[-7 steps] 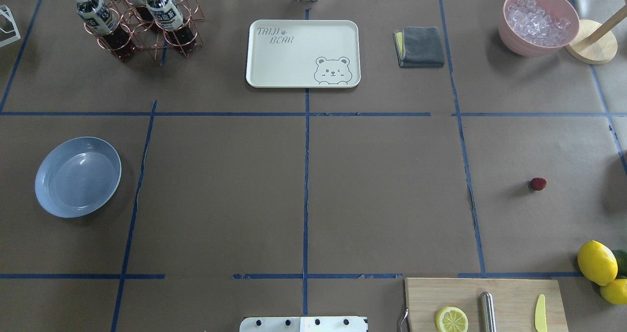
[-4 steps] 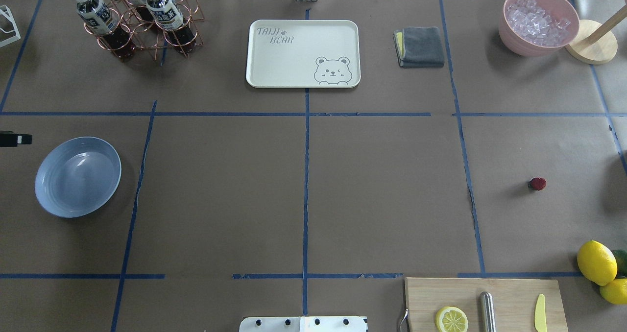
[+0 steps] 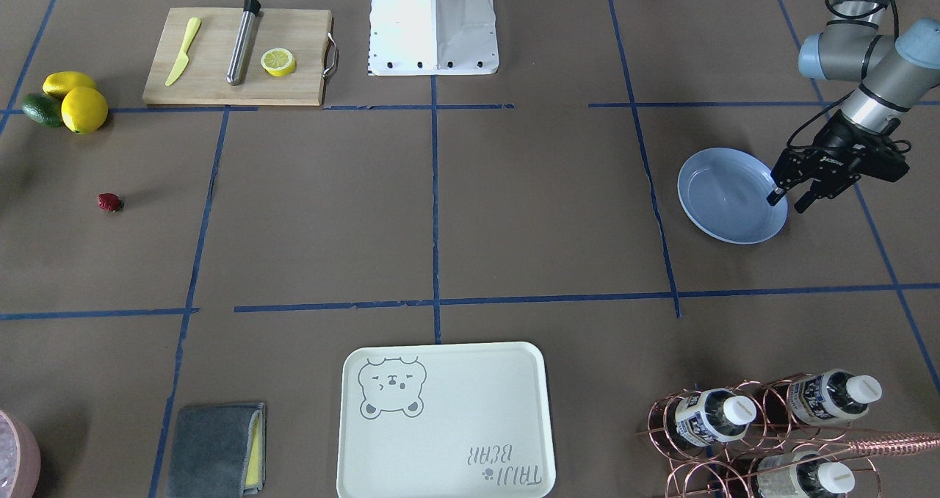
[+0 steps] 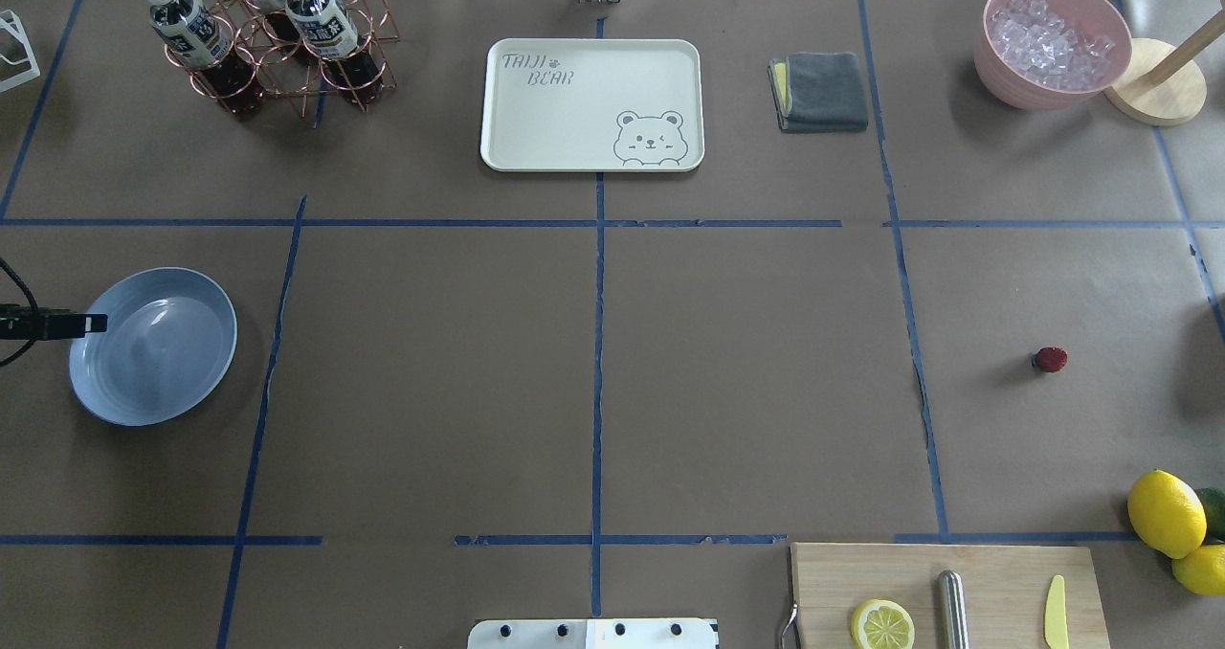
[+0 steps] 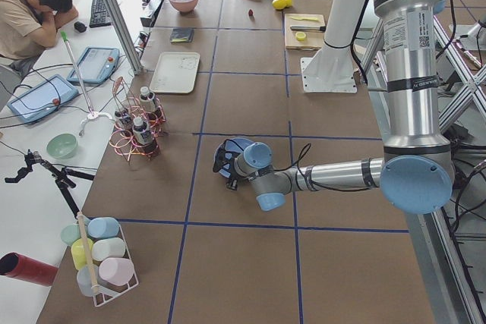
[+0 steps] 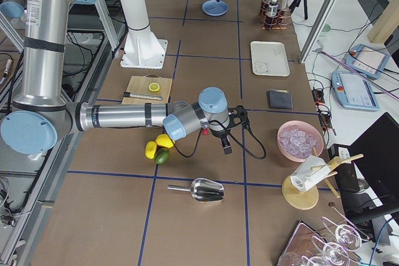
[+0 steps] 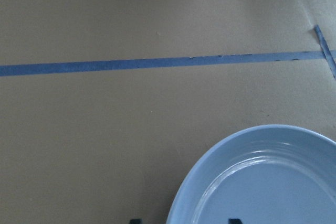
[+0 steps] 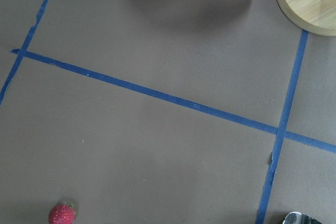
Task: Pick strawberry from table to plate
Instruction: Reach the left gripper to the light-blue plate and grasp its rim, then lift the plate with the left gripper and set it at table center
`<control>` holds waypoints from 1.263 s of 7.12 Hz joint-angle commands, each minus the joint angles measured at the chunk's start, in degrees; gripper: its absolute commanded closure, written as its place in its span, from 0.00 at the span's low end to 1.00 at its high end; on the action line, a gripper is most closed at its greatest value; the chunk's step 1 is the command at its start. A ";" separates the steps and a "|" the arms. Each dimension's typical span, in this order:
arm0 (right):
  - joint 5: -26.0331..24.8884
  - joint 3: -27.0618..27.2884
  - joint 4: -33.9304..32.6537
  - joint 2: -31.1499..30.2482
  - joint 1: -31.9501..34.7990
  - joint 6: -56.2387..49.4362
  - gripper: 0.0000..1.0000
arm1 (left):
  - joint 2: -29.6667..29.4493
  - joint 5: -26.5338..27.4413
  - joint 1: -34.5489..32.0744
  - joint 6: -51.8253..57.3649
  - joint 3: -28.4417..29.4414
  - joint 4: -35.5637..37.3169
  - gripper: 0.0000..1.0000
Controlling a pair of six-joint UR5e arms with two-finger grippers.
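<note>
the strawberry stands on its cap on the table, in the grid cell at the robot's right. it sits alone on bare paper with nothing touching it. the lemons are near it on the robot's side, and the cutting board is a bit further off.

we judge it light, small and rounded, and maybe a little soft or slick. a hard pinch could make it roll or squirt out, so close gently. the best hold looks to be across the fat middle just above the cap, with fingers coming straight down on either side of the short axis.

its long axis runs roughly upright. the green cap faces down on the table, and the red tip faces up.

the plate is at the far left end, well apart from the strawberry, with nothing in it. the left hand is down at the plate's outer rim, fingers closing on it.

the right hand shows only in the side view, above the table near the lemons, and it is open. the right wrist view has the strawberry in its bottom-left corner, so we judge that hand is not yet over it. the pick is not yet done.
</note>
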 commanded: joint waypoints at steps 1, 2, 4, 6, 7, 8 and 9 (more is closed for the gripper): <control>0.00 0.00 0.00 -0.01 0.00 0.07 0.00 | 0.17 -0.03 0.41 0.18 -0.10 -0.14 0.93; 0.00 0.00 0.00 -0.01 0.00 0.07 0.00 | 0.17 -0.04 0.50 0.35 -0.10 -0.05 1.00; 0.00 -0.09 0.00 0.07 0.00 0.15 0.00 | -0.18 -0.47 0.50 0.35 -2.01 0.03 1.00; 0.09 0.00 0.00 0.07 0.00 0.42 0.00 | -1.14 -3.89 0.50 0.09 -12.96 10.33 1.00; 0.17 0.00 0.00 0.07 0.00 0.51 0.00 | -4.46 -3.47 0.50 -0.43 -19.63 19.98 1.00; 0.18 0.00 -0.09 0.07 0.00 0.51 0.00 | -8.67 -3.03 0.58 -2.00 -21.09 23.64 1.00; 0.26 0.00 0.00 -0.10 0.00 1.12 0.00 | -12.19 -0.24 3.11 -4.11 -21.19 23.76 1.00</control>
